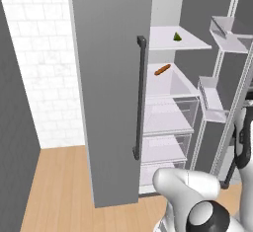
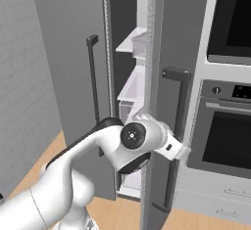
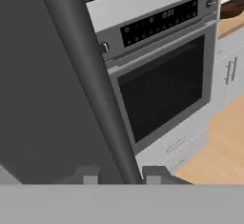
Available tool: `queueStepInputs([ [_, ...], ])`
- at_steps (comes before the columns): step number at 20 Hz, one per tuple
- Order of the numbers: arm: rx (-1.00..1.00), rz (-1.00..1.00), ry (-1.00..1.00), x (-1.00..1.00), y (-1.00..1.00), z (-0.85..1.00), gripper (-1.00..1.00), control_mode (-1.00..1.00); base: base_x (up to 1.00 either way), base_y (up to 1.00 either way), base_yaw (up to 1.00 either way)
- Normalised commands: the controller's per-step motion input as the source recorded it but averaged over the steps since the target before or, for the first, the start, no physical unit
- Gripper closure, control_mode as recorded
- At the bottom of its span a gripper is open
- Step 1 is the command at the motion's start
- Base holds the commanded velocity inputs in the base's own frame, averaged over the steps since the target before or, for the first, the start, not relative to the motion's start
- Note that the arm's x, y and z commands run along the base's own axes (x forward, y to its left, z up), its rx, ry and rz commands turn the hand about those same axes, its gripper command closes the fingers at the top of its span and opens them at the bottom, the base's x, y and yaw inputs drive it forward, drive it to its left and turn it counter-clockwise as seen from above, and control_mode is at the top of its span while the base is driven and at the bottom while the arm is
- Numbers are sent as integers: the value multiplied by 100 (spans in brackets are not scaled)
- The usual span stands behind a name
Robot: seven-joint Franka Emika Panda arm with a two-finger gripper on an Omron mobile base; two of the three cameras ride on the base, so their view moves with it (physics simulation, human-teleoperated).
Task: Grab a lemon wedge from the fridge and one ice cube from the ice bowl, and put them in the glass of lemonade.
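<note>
The fridge [image 1: 108, 78] stands with its white shelved inside showing. A small yellow-green lemon wedge [image 1: 177, 37] lies on the top shelf. My gripper [image 3: 123, 175] is open around the right door's dark bar handle [image 3: 90, 75], which runs up between the two fingertips. From the right base the hand meets that handle [image 2: 177, 126] about halfway down the door. A dark brown rim, probably the ice bowl [image 3: 233, 8], peeks in on a counter at the hand view's top right corner. The glass of lemonade is out of view.
An orange stick-shaped food [image 1: 162, 69] lies on the shelf below the wedge. The left door with its own handle [image 1: 141, 97] stands beside the opening. Door bins [image 1: 215, 97] hang on the right door. A built-in oven [image 2: 230, 126] sits right of the fridge.
</note>
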Motion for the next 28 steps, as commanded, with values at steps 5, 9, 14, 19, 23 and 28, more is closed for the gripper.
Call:
queueStepInputs([
  [5,1,-12,5,-82,-9,54,-100,-100,0,0,0],
  [9,-12,0,0,-50,62,55,-100,-100,0,0,0],
  [14,-13,0,0,-13,93,53,-100,-100,0,0,0],
  [19,-8,-5,0,40,96,6,-100,-100,0,0,0],
  [23,-4,-10,0,83,73,0,-100,-100,0,0,0],
  [28,-3,-5,0,86,8,0,-100,-100,0,0,0],
])
